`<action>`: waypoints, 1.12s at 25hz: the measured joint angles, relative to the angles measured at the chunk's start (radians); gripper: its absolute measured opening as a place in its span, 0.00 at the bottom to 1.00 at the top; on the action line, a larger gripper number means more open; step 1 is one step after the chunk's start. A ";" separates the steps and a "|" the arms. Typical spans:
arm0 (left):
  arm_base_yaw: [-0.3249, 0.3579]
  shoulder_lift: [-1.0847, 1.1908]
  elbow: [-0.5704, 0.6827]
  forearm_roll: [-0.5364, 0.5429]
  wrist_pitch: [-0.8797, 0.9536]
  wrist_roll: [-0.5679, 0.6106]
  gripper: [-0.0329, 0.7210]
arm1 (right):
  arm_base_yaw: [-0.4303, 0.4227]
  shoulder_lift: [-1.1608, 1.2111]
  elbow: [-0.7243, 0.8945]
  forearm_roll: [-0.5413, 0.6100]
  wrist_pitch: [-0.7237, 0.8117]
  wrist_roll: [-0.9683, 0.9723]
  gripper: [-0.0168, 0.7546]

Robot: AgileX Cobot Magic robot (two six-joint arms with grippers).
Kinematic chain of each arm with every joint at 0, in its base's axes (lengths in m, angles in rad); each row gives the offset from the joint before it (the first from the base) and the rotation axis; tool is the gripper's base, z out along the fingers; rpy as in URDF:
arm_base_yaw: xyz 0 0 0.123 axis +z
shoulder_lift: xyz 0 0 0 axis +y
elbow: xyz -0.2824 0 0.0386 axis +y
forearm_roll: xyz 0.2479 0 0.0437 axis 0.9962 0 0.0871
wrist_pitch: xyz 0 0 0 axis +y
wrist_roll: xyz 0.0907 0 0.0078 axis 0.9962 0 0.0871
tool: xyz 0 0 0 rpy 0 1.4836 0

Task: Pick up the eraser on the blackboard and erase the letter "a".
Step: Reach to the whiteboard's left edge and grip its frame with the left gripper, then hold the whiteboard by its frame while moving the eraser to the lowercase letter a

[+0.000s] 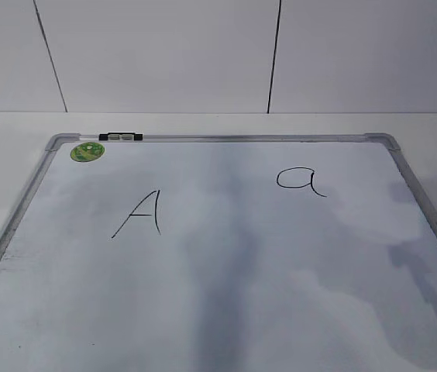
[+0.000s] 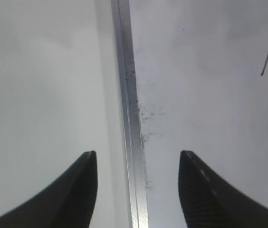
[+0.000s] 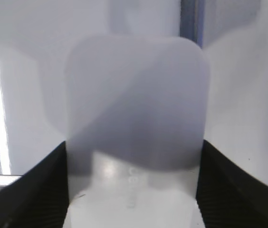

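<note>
Between the right gripper [image 3: 134, 190] fingers sits the eraser [image 3: 136, 104], clamped; left gripper [image 2: 138, 190] hovers spread apart.

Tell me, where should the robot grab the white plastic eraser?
Grip the white rounded-rectangular plastic eraser across its two long straight sides, coming from above. The right gripper already has a dark finger flanking each side, and is closed on the eraser.
</note>
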 joint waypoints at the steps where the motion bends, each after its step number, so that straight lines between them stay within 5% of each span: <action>1: 0.000 0.033 -0.019 0.000 0.000 0.000 0.57 | 0.000 0.000 0.000 0.000 0.000 0.000 0.76; 28: 0.000 0.438 -0.201 -0.026 -0.012 0.044 0.37 | 0.000 0.000 0.000 0.000 0.000 0.000 0.76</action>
